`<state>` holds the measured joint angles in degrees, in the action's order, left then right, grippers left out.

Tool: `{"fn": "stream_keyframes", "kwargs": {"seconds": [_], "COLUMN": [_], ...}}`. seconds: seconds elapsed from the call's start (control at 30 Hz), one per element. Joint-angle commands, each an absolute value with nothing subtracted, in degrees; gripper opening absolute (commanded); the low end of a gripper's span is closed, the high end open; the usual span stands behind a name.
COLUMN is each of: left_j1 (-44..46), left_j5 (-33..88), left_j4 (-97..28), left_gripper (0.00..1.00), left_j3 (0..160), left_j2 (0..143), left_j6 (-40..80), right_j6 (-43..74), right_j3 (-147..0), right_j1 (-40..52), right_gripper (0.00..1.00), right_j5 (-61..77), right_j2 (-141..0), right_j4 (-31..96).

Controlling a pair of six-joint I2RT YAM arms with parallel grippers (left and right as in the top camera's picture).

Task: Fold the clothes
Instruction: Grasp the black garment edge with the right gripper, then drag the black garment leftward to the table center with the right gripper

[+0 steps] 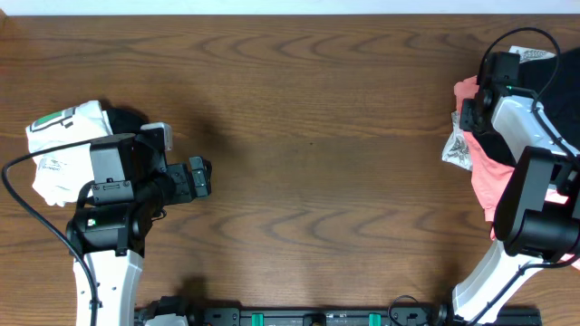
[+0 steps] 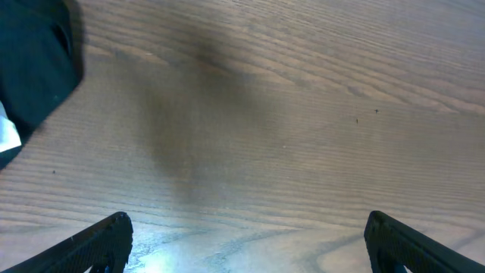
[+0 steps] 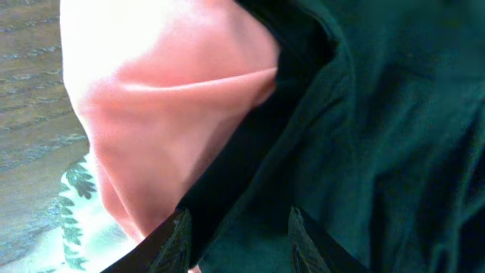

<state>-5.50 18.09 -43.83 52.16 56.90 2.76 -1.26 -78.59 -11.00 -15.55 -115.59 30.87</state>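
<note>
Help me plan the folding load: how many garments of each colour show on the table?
Black garments: 2
Salmon-pink garment: 1, as far as visible
White printed garments: 2
Total: 5

black shirt [image 3: 379,114] | salmon-pink garment [image 3: 167,98] | white, green-leaf print garment [image 3: 76,205]

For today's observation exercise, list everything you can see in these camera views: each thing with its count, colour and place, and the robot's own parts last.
White garment: one, white with green print, table's left edge.
Black garment: one, black, beside the white one, partly under the left arm.
Salmon-pink garment: at least one, right edge pile.
Black shirt: one, black, over the pink in the right pile.
Leaf-print cloth: one, white with green leaves, pile's left edge.
Table: one, brown wood.
Left gripper: open, over bare wood.
Right gripper: over the black shirt; grip unclear.
</note>
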Motion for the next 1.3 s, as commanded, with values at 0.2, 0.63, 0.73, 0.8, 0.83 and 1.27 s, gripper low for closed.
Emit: {"fn": "stream_keyframes", "kwargs": {"seconds": [0.2, 0.63, 0.73, 0.8, 0.83, 1.27], "left_j1": [-5.32, -5.32, -5.32, -5.32, -5.32, -5.32], "left_j5": [18.83, 18.83, 18.83, 18.83, 18.83, 18.83], "left_j4": [-43.88, -43.88, -43.88, -43.88, -43.86, -43.88], "left_gripper": [0.98, 0.98, 0.98, 0.98, 0.98, 0.98], "left_j3": [53.43, 53.43, 53.43, 53.43, 53.43, 53.43], "left_j2": [57.23, 57.23, 57.23, 57.23, 57.23, 57.23], "left_j6": [2.0, 2.0, 2.0, 2.0, 2.0, 2.0], "right_j6": [0.01, -0.03, -0.03, -0.05, -0.08, -0.49], "right_j3": [-77.38, -79.94, -79.94, -79.94, -79.94, -80.2], "right_j1": [-11.62, -11.16, -10.79, -10.35, -10.02, 7.73], "right_gripper": [0.2, 0.01, 0.01, 0.01, 0.01, 0.01], "right_j5": [-13.89, -14.33, -14.28, -13.21, -12.45, -4.08], "right_j2": [-118.72, -106.69, -100.92, -97.86, -96.73, -93.21], "right_j4": [30.74, 32.36, 32.86, 33.23, 33.56, 33.43]}}
